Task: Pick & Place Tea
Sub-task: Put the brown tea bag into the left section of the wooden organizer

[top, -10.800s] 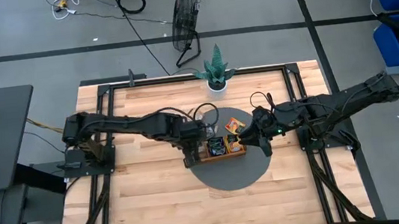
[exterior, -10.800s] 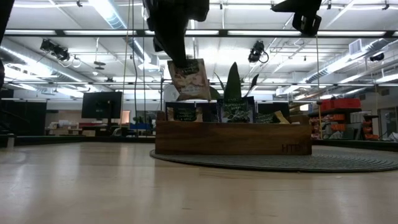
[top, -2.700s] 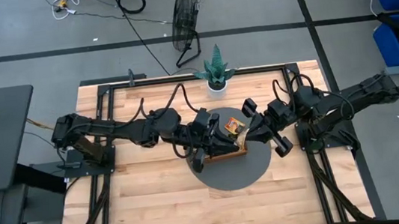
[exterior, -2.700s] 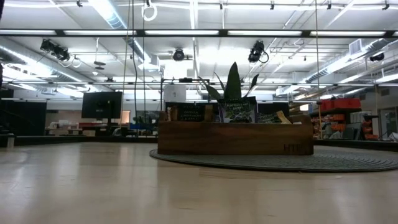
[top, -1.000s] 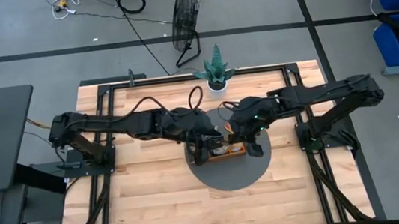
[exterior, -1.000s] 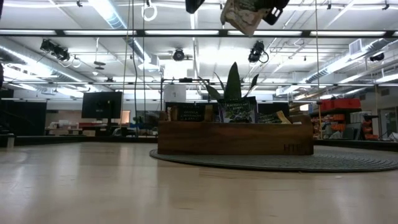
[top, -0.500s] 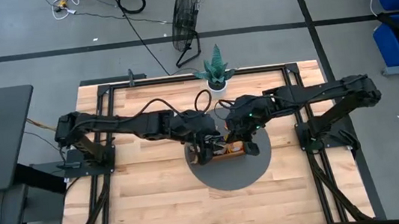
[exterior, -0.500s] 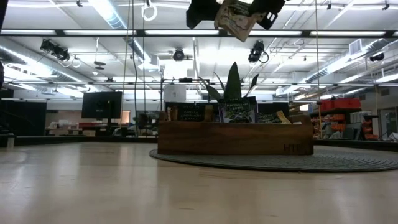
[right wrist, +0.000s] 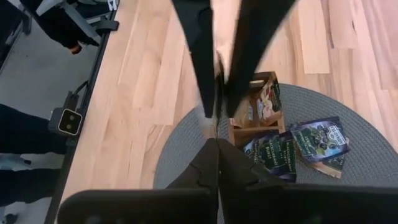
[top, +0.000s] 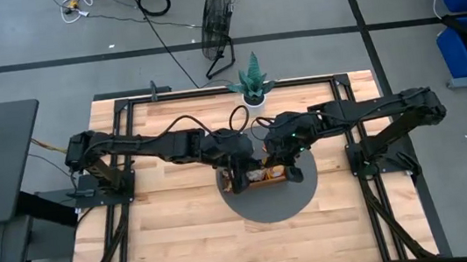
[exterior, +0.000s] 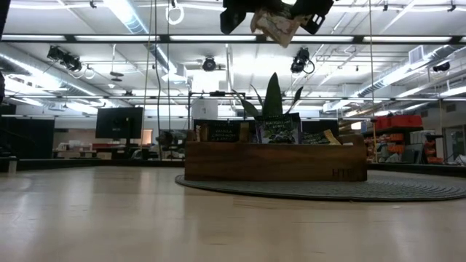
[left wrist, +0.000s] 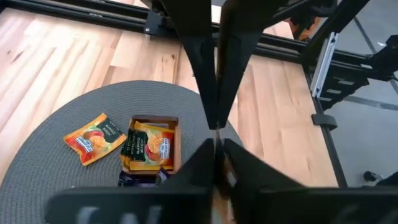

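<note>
Up on the light wooden worktop (top: 184,242) there's a round grey mat (top: 268,205), more or less in the middle, and that's where everything is happening. Both dark arms reach in from their own sides and meet right over the mat. A small potted plant (top: 252,80) stands at the far edge of the worktop, and a black fan (top: 218,22) is on the floor beyond it.

On the mat sits a brown wooden tray (exterior: 275,161) with compartments. From table height you can see dark sachets (exterior: 280,129) standing upright in it, poking above the rim. The left wrist camera shows orange-yellow sachets (left wrist: 152,144) packed into one end compartment.

The left hand (left wrist: 216,152) and the right hand (right wrist: 217,146) are tip to tip, high above the tray. Between them is one pale sachet (exterior: 275,23), looking a bit crumpled, well clear of the tray and mat. The right hand's fingers are pressed together on it. The left hand's fingers are nearly together too and look to be pinching the same sachet from the other side. So both hands have hold of it, as far as I can tell.

Loose tea on the mat: one orange-yellow sachet (left wrist: 93,137) lies flat just beside the tray's orange end, and a few dark blue sachets (right wrist: 320,140) lie flat near the other end.
</note>
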Robot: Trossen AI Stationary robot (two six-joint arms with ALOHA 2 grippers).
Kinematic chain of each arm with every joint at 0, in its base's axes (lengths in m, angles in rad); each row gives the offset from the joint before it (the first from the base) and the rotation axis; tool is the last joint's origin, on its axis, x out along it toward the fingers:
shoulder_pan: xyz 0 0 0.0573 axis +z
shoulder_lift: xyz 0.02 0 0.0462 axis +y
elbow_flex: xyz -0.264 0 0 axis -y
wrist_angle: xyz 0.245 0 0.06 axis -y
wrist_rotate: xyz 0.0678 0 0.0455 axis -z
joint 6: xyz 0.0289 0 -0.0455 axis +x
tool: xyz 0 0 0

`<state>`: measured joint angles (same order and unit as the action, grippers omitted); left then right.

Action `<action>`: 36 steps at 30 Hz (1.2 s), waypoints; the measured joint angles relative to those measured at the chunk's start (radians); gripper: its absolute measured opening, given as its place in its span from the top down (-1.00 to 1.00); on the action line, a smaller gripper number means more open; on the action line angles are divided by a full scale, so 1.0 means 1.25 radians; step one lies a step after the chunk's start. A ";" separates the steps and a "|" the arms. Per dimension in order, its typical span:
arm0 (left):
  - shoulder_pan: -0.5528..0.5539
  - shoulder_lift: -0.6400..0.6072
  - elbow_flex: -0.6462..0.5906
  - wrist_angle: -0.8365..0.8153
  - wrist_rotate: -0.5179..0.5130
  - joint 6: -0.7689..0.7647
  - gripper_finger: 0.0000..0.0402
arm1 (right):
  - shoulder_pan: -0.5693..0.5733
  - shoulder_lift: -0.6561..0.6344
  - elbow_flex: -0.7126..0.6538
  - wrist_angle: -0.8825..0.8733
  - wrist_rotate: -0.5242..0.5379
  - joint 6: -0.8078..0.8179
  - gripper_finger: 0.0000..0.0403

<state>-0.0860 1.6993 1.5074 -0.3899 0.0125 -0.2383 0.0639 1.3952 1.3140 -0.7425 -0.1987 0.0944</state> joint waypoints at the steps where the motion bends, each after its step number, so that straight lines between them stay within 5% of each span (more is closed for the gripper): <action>1: 0.000 0.000 0.000 0.001 0.002 0.000 0.91 | 0.000 0.000 0.000 0.000 0.000 0.000 1.00; 7: -0.005 0.000 0.000 -0.001 -0.018 -0.008 0.98 | 0.000 -0.002 0.000 -0.005 0.000 -0.009 0.95; 15: -0.033 -0.003 0.000 -0.023 -0.130 -0.021 0.99 | -0.002 -0.035 0.000 -0.065 0.004 -0.015 0.57; 26: -0.122 -0.015 -0.034 -0.046 -0.329 -0.069 0.99 | -0.004 -0.136 -0.077 -0.145 0.153 0.107 0.25; 36: -0.193 -0.055 -0.223 0.201 -0.446 -0.146 0.99 | -0.003 -0.234 -0.214 -0.064 0.153 0.239 0.24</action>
<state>-0.3275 1.6302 1.2286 -0.1389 -0.5453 -0.4202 0.0605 1.1023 1.0466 -0.8224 -0.0079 0.3932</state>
